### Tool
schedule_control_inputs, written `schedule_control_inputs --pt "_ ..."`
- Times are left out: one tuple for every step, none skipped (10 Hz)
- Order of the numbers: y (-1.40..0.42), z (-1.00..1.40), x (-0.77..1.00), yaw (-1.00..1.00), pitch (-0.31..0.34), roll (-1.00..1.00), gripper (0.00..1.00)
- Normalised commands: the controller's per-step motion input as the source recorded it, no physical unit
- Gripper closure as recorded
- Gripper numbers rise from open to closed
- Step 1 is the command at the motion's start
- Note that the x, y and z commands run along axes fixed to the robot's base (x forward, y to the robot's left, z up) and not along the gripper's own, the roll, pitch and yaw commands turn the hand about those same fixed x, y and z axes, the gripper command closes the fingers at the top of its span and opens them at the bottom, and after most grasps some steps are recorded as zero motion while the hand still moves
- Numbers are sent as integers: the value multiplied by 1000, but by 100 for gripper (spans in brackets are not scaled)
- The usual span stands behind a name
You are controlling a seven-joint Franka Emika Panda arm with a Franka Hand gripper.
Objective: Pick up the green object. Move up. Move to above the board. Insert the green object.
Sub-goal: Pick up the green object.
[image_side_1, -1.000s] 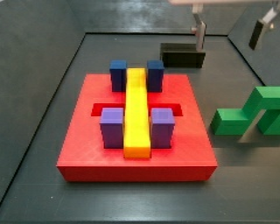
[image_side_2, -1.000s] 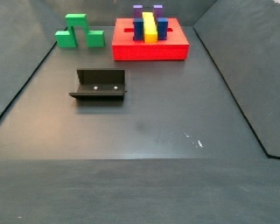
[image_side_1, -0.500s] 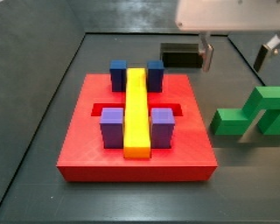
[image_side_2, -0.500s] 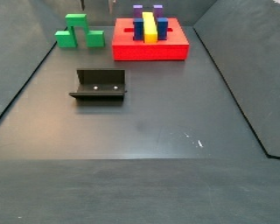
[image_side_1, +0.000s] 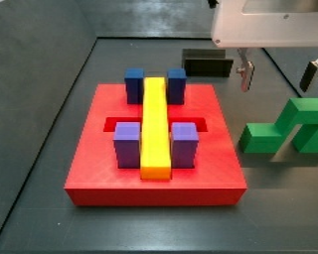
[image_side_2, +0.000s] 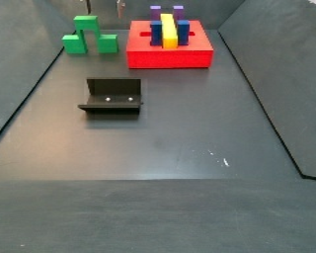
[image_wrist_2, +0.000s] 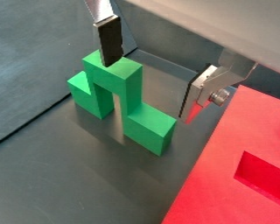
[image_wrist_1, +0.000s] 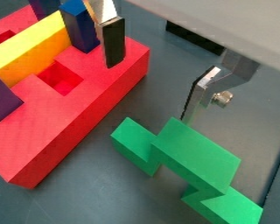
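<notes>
1. The tool (image_wrist_2: 150, 80), a two-finger gripper of flat silver plates with dark pads, hangs above the bench with its jaws spread wide and nothing between them. In a side view the tool (image_side_1: 280, 71) sits at about 1 o'clock from the board.
2. The bright green blocky plastic bridge piece (image_wrist_2: 119, 99) stands on the dark bench floor (image_wrist_2: 38, 61), not gripped. One finger pad (image_wrist_2: 111, 44) is over its raised top; the other finger (image_wrist_2: 203, 93) is beside it, apart.
3. In a side view the green piece (image_side_1: 292, 129) lies at 3 o'clock of the large flat red square board (image_side_1: 90, 169), near but not touching.
4. Risk, as judged: if the descent is off-centre, a pad may land on the cube top rather than straddle it, tipping or pushing the piece toward the board edge.
5. Count: one green piece; one board; one long yellow bar (image_side_1: 154, 123); two purple cubes (image_side_1: 185, 144); two blue cubes (image_side_1: 135, 84); one dark L-shaped fixture (image_side_2: 112, 96).
</notes>
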Motion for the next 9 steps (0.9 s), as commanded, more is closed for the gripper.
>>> schedule_control_inputs --pt "-71 -66 0 0 -20 -10 0" --pt "-94 -77 506 103 -139 -319 0" --pt "-220 -286 609 117 -154 -267 0" --pt "-271 -357 611 123 -169 -223 0" --pt "-306 -391 609 117 -171 -203 0" --pt "-323 -377 591 111 -174 -209 0" --pt "-343 -160 463 80 -179 -263 0" --pt "-343 -137 414 129 -176 -264 0" --pt "-180 -9 383 177 -157 -336 0"
